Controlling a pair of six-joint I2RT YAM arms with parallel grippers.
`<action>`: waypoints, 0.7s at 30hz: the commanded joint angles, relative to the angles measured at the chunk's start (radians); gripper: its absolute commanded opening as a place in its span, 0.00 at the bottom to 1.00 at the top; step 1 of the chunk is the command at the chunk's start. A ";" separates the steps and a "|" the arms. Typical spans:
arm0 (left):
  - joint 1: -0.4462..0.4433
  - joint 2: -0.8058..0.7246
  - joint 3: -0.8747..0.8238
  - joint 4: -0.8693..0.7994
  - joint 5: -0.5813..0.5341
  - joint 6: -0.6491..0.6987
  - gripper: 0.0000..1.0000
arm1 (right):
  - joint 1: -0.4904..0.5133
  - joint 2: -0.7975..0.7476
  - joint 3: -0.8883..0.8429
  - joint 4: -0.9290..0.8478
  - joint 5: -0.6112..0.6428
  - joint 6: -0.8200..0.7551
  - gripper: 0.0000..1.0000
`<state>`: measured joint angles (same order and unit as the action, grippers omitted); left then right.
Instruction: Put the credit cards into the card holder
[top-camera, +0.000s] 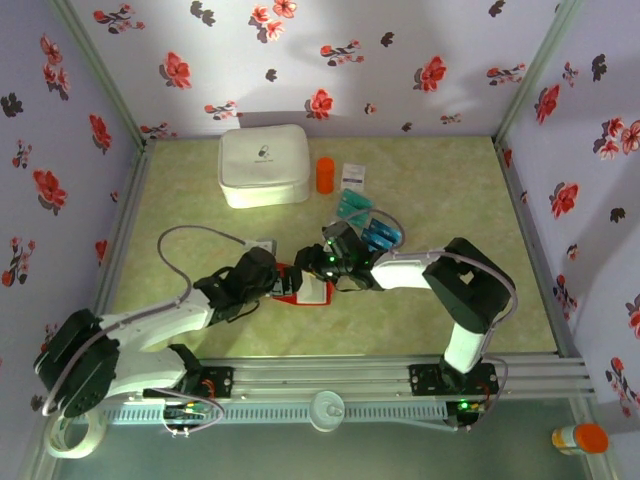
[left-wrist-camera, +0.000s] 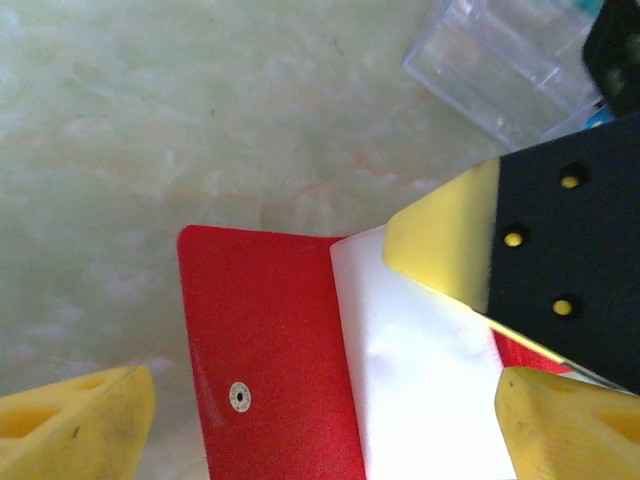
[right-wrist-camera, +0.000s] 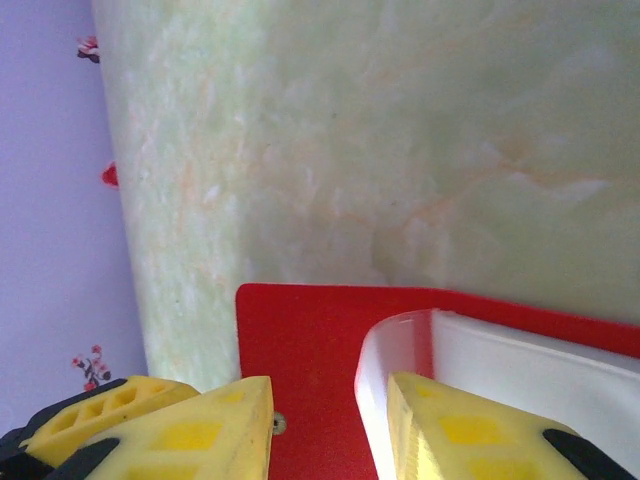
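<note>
Bearing card holder (left-wrist-camera: 262, 340), marbled tbl (top-camera: 180, 205), floral walls (top-camera: 400, 35)

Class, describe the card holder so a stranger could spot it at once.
Find the large white case at the table's back. Come forward, slightly right, toward the near edge: the card holder lies there, open. It alone is flat and red, pale inside.

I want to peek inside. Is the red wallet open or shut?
Open. The wallet lies spread on the table, its pale inside facing up beside the red flap.
</note>
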<state>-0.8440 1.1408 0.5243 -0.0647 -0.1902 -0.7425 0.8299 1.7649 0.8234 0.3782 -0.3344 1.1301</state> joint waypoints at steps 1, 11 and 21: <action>0.021 -0.058 -0.015 -0.006 -0.057 -0.037 0.91 | 0.033 -0.018 -0.002 0.031 -0.024 0.037 0.39; 0.072 -0.182 -0.056 -0.084 -0.123 -0.078 0.92 | 0.084 0.089 0.084 0.059 -0.012 0.078 0.49; 0.091 -0.270 -0.082 -0.137 -0.163 -0.097 0.92 | 0.091 0.165 0.093 0.146 -0.028 0.135 0.54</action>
<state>-0.7628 0.8810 0.4450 -0.1684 -0.3134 -0.8227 0.9184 1.9266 0.9104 0.4988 -0.3454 1.2419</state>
